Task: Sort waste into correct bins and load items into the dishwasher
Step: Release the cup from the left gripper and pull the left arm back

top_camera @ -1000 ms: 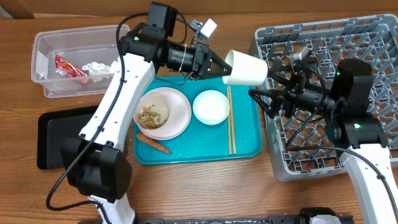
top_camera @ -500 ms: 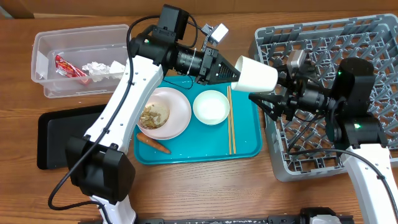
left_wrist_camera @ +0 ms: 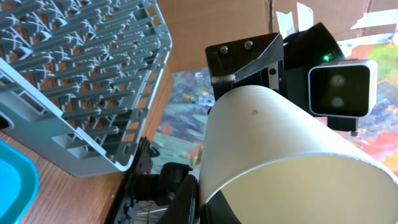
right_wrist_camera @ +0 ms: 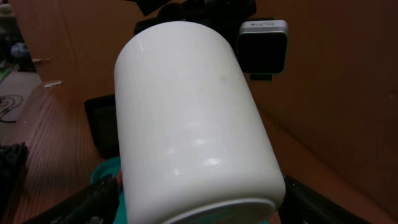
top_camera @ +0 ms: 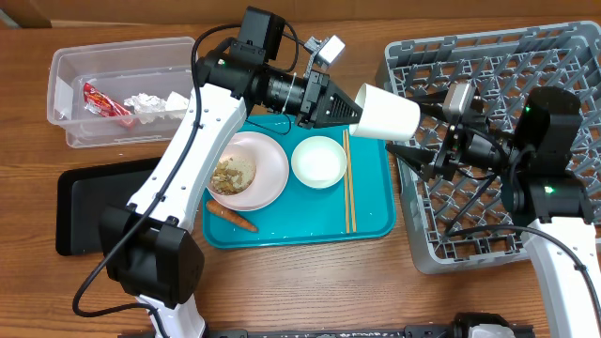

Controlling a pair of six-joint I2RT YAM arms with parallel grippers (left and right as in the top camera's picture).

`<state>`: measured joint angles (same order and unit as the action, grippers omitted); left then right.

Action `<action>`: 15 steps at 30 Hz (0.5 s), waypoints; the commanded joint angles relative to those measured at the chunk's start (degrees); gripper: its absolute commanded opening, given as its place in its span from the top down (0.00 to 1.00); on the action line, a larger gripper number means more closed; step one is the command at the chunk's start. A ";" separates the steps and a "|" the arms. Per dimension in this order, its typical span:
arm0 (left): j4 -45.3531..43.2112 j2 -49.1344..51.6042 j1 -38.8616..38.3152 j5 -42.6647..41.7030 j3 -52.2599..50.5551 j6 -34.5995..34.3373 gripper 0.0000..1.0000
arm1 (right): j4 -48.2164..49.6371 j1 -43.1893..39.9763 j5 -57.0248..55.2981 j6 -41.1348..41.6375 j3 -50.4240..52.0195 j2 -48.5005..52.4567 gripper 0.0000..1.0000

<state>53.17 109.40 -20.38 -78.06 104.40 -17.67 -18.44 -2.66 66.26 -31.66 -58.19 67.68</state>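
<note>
A white cup (top_camera: 385, 113) hangs on its side in the air between the teal tray and the grey dish rack (top_camera: 526, 56). My left gripper (top_camera: 352, 106) is shut on its rim, one finger (left_wrist_camera: 186, 199) outside the wall and the other inside. The cup's base points at my right gripper (top_camera: 420, 131), which is open with a finger on each side of that end. The cup (right_wrist_camera: 193, 112) fills the right wrist view. On the tray lie a plate (top_camera: 268, 174) with food scraps (top_camera: 233, 174), a small bowl (top_camera: 319, 161), chopsticks (top_camera: 348, 188) and a carrot (top_camera: 231, 217).
The teal tray (top_camera: 310, 221) sits at the table's middle. A clear tub (top_camera: 70, 61) at the back left holds a red wrapper (top_camera: 103, 101) and white tissue (top_camera: 146, 103). A black tray (top_camera: 94, 202) lies at the left, partly under my left arm.
My left arm carried the cup to the right, up to the right gripper. The right gripper then narrowed slightly, its fingers still either side of the cup's base.
</note>
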 commanded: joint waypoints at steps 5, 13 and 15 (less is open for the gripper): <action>0.15 0.00 -1.14 -3.58 0.39 -0.31 0.96 | 0.35 -0.37 3.56 -2.69 -1.18 -0.37 0.18; 3.76 0.00 -2.14 2.56 0.35 1.55 0.96 | 0.39 -0.37 3.52 -2.71 -1.18 -0.37 0.18; 5.07 0.00 -2.14 2.64 0.33 2.95 0.96 | 0.39 -0.37 3.54 -2.71 -1.18 -0.37 0.18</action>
<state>57.34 109.40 -22.20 -77.12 104.40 -17.34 -18.41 -2.63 68.97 -33.91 -58.19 67.68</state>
